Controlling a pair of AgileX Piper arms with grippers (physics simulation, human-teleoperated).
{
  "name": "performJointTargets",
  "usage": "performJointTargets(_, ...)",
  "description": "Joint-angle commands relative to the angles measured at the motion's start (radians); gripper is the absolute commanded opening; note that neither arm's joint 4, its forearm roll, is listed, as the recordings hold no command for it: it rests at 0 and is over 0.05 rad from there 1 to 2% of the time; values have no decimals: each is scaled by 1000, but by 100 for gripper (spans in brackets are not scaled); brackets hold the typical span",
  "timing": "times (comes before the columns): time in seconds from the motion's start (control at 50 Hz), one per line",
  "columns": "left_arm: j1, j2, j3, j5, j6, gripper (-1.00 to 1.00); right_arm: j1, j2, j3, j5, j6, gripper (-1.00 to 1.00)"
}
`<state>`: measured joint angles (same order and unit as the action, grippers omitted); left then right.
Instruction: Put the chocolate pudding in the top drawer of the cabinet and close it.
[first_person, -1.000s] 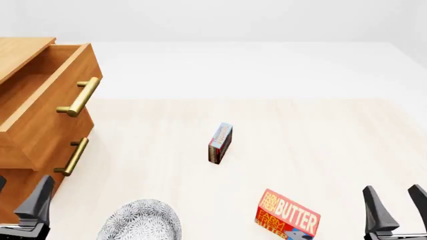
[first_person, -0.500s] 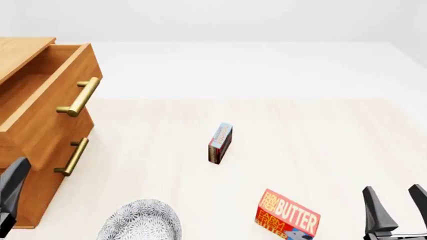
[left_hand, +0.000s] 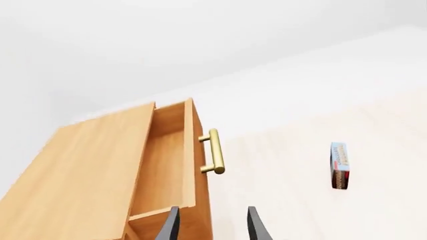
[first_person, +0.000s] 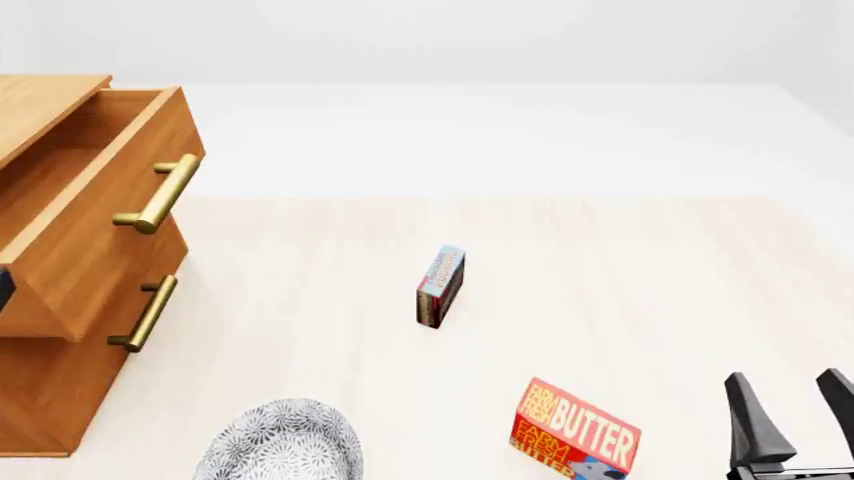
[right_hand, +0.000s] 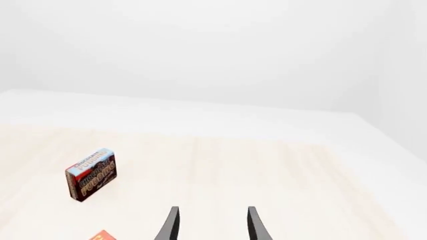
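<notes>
The chocolate pudding (first_person: 441, 285) stands on edge near the table's middle, light blue on top and dark brown below; it also shows as the pudding (left_hand: 340, 165) and the pudding (right_hand: 91, 174). The cabinet (first_person: 47, 385) stands at the left with the top drawer (first_person: 96, 215) pulled out and nothing visible inside. My left gripper (left_hand: 212, 209) is open and empty, raised near the drawer's (left_hand: 170, 160) front corner; only a dark sliver shows at the front view's left edge. My right gripper (first_person: 782, 376) is open and empty at the near right, well away from the pudding.
A red-and-yellow butter box (first_person: 577, 432) lies near the front edge, left of my right gripper. A speckled grey bowl (first_person: 283, 440) sits at the front left beside the cabinet. The lower drawer's brass handle (first_person: 144, 313) sits under the open drawer.
My left gripper has moved up and left from the front left corner, almost out of the front view. The right gripper, pudding and drawer have not moved.
</notes>
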<state>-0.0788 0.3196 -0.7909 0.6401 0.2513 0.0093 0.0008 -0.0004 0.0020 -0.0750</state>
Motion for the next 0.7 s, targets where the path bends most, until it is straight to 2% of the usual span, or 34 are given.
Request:
performJointTargets(0.02, -13, 64, -100, 56, 49, 100, 1, 0, 0, -1, 2, 100)
performJointTargets(0.22, -21, 150, -244, 98, 72, 100, 3, 0, 0, -1, 2, 100)
performJointTargets(0.34, -25, 235, -325, 121, 62, 100, 2, 0, 0, -1, 1, 100)
performJointTargets(0.38, -35, 245, -333, 123, 59, 100, 3, 0, 0, -1, 2, 100)
performJointTargets(0.42, -41, 294, -358, 140, 2, 100, 5, 0, 0, -1, 3, 100)
performJointTargets(0.46, -33, 304, -364, 124, 42, 100, 11, 0, 0, -2, -5, 100)
performJointTargets(0.62, -59, 387, -432, 143, 26, 100, 8, 0, 0, -3, -2, 100)
performJointTargets(0.7, -55, 404, -433, 138, 59, 100, 9, 0, 0, -3, 0, 100)
